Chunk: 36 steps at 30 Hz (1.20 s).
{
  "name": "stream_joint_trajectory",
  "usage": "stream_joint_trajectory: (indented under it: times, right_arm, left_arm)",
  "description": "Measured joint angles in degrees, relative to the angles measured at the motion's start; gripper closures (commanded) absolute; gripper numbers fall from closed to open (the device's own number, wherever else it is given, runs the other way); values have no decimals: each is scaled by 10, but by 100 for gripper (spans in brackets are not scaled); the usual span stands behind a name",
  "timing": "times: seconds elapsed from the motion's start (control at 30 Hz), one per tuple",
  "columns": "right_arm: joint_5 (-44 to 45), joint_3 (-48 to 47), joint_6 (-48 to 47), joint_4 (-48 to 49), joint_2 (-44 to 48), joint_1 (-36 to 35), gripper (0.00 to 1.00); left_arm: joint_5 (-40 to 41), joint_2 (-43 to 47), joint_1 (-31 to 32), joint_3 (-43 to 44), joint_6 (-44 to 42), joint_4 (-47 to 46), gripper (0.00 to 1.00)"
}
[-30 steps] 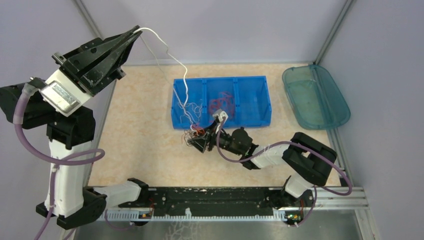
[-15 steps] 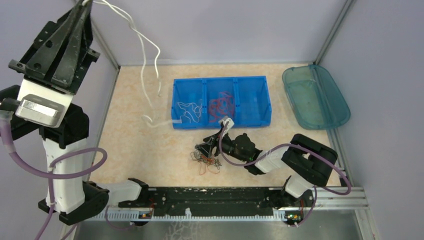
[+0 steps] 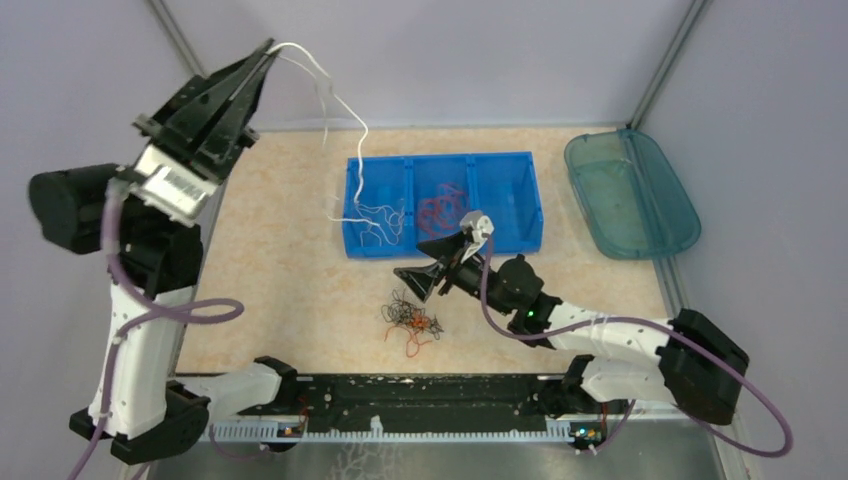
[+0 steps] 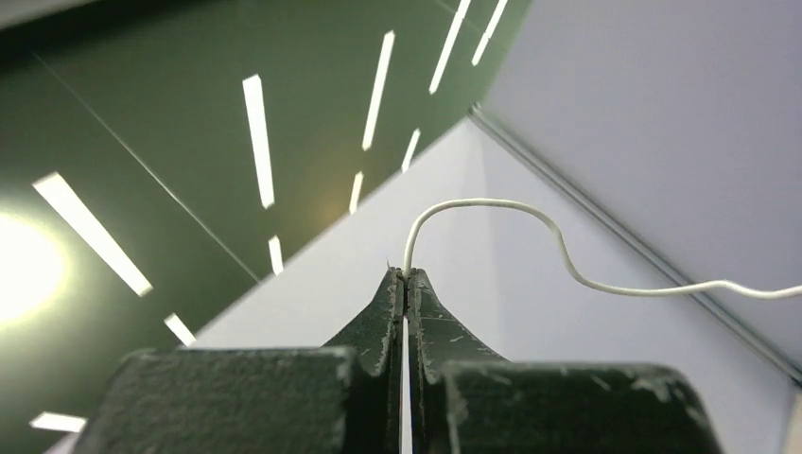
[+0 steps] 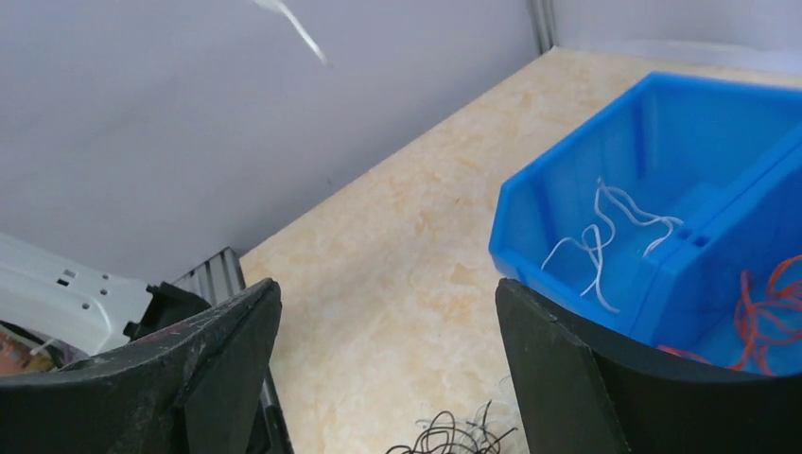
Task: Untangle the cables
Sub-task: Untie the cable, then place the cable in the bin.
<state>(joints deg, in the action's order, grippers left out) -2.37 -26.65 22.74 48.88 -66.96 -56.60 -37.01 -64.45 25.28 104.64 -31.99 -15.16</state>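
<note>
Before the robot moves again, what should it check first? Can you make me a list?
1. Left gripper pinching the white cable: ok.
2. White cable clear of the tangle on the table: ok.
3. Cable's low end reaches the left compartment of the blue bin: ok.
4. Low end clear of the white wires lying there: cannot tell.
5. Right gripper open, holding nothing: ok.
6. Black and red tangle sorted: not ok.

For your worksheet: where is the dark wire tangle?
Top view: wire tangle on the table, between the right end effector and the base rail.
</note>
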Motion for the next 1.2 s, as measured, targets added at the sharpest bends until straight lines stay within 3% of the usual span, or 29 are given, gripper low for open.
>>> stream_joint_trajectory:
  times: [0.27, 0.57, 0.83, 1.2]
  right_arm:
    - [97, -20, -47, -139, 92, 14, 15]
    - [233, -23, -63, -278, 133, 24, 16]
    - [282, -23, -71, -327, 153, 24, 16]
    - [284, -23, -73, -329, 154, 24, 16]
  left_arm:
    - [67, -22, 0, -124, -33, 39, 100]
    - [128, -62, -3, -261, -72, 24, 100]
    - [152, -84, -35, -278, -78, -25, 100]
    - [168, -85, -64, -279, -82, -77, 100]
